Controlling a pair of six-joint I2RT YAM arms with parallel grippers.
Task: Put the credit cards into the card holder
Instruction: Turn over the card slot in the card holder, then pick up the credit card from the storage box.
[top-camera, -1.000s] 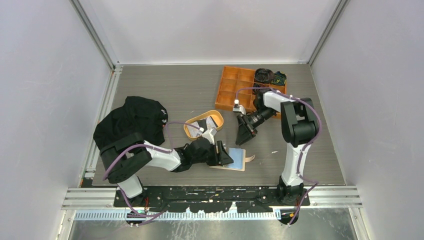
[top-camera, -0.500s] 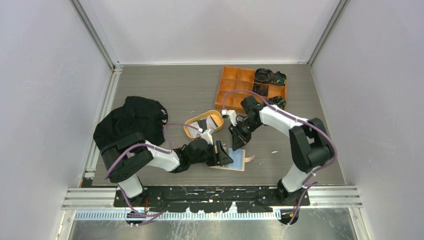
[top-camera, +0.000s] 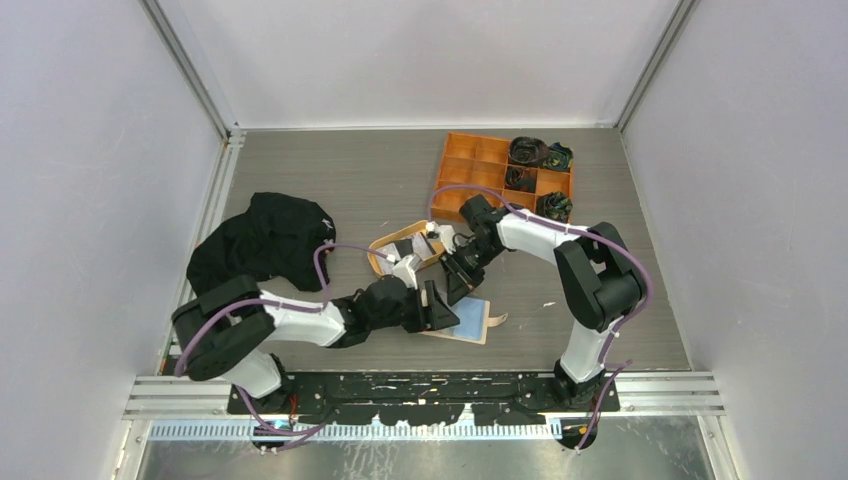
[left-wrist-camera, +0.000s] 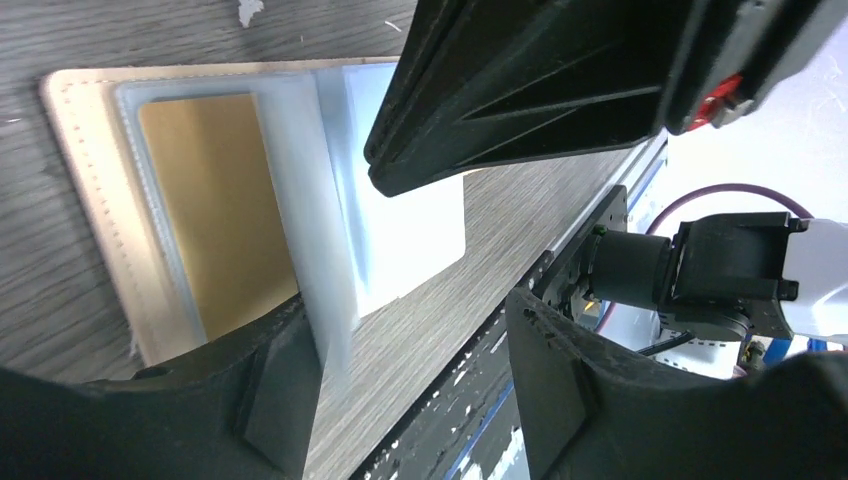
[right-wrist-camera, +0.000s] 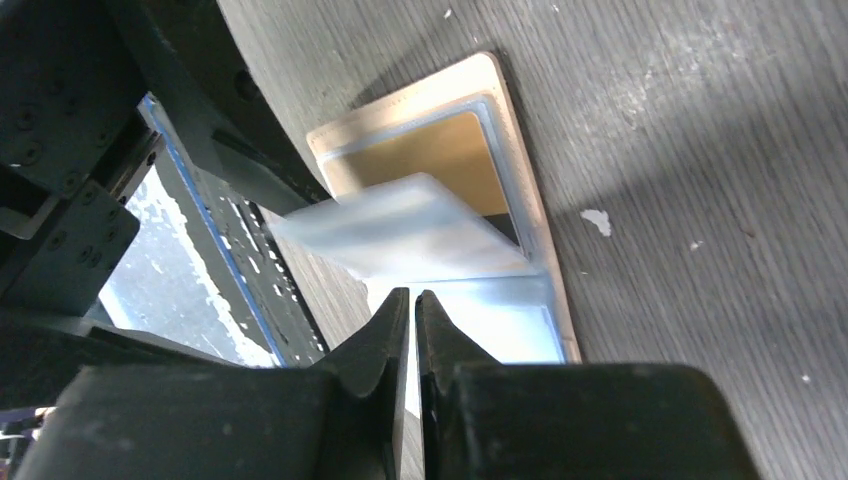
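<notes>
The card holder (top-camera: 478, 322) lies open on the table, beige-edged with a tan inside (left-wrist-camera: 210, 200) under clear sleeves. A pale translucent leaf (right-wrist-camera: 390, 235) stands up from its fold and leans on one finger of my left gripper (left-wrist-camera: 410, 330), which is open and straddles the holder's near half (top-camera: 447, 312). My right gripper (right-wrist-camera: 413, 300) hovers just above the holder with its jaws shut and no card seen between them; its place in the top view is (top-camera: 455, 288). A dark credit card (top-camera: 402, 246) lies in the oval tray.
The oval orange-tan tray (top-camera: 437, 240) sits just behind both grippers. An orange compartment box (top-camera: 475, 165) with dark items stands at the back right. A black cloth (top-camera: 265, 240) is heaped at the left. The black base rail (top-camera: 420, 385) runs close in front of the holder.
The right gripper has swung left and nearer, from beside the orange box to over the card holder, and its jaws have shut. The left gripper's jaws have widened.
</notes>
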